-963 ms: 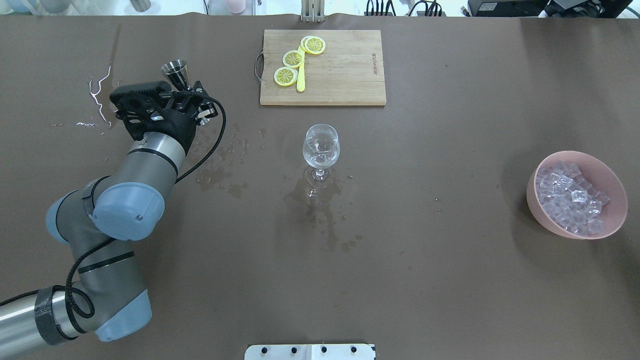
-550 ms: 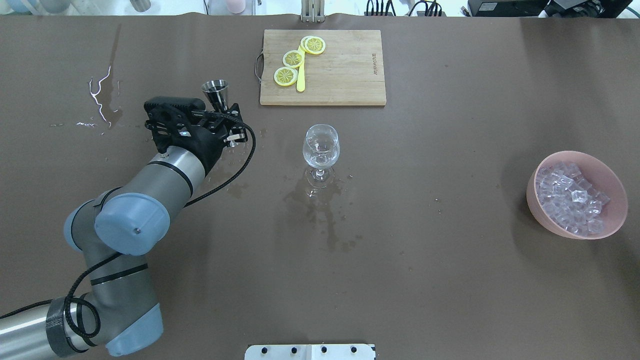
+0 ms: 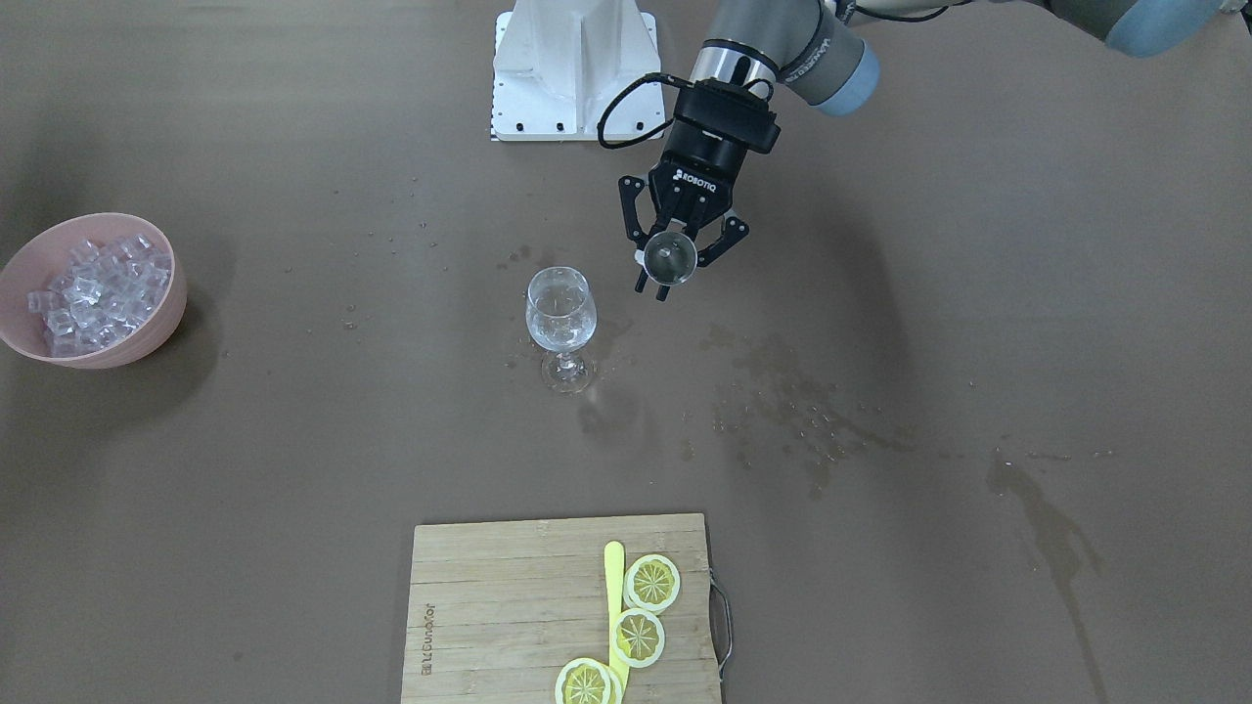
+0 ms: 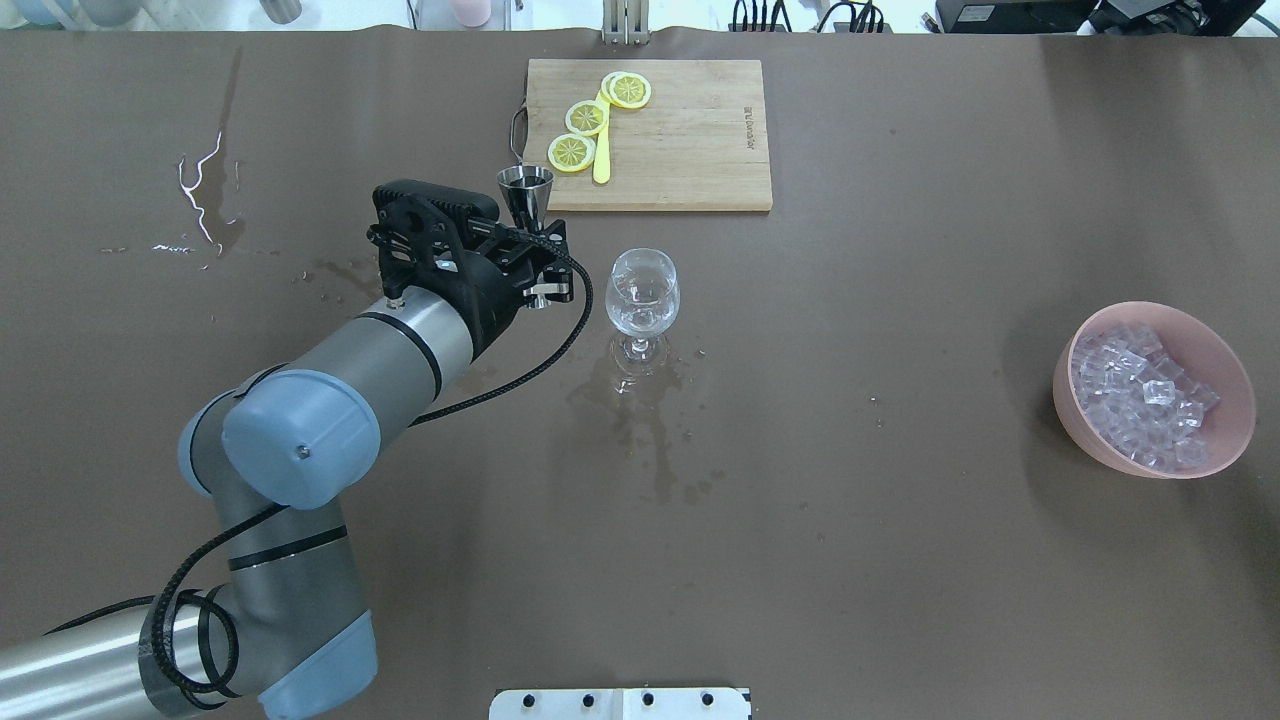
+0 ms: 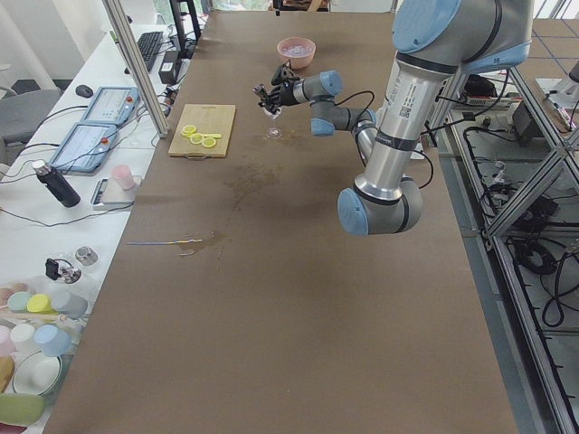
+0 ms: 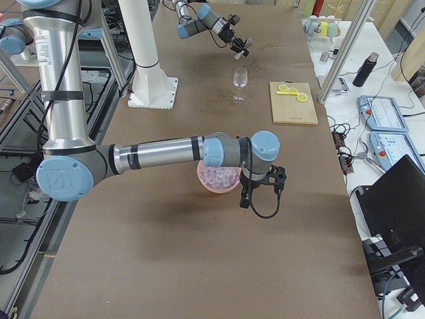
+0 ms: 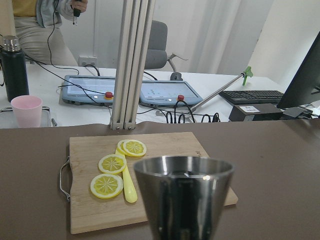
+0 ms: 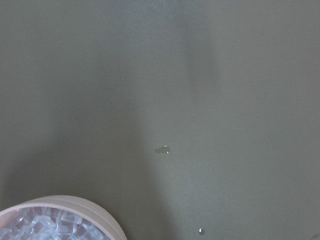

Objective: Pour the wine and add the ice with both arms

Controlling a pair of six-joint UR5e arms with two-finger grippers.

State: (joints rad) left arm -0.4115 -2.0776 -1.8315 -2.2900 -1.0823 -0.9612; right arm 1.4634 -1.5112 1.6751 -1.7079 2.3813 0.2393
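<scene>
jaws, left gripper [image 3: 671, 262]: closed, 2 fingers clamped on steel jigger [image 4: 525, 188]. held upright, likely to keep wine in until tipped; fill level unreadable.
wine glass [image 4: 642, 292]: just beside, nothing between.
jaws, right gripper [image 6: 263, 185]: open; near pink bowl [image 3: 147, 337] of ice [image 3: 93, 288].
beyond left jaws: cutting board [image 4: 690, 140], lemon slices [image 4: 587, 118].
wet marks [image 4: 645, 420]: around glass foot.

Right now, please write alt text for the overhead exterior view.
The left tool holds a steel jigger just left of a wine glass. A cutting board with lemon slices lies beyond; a pink bowl of ice sits far right.
</scene>
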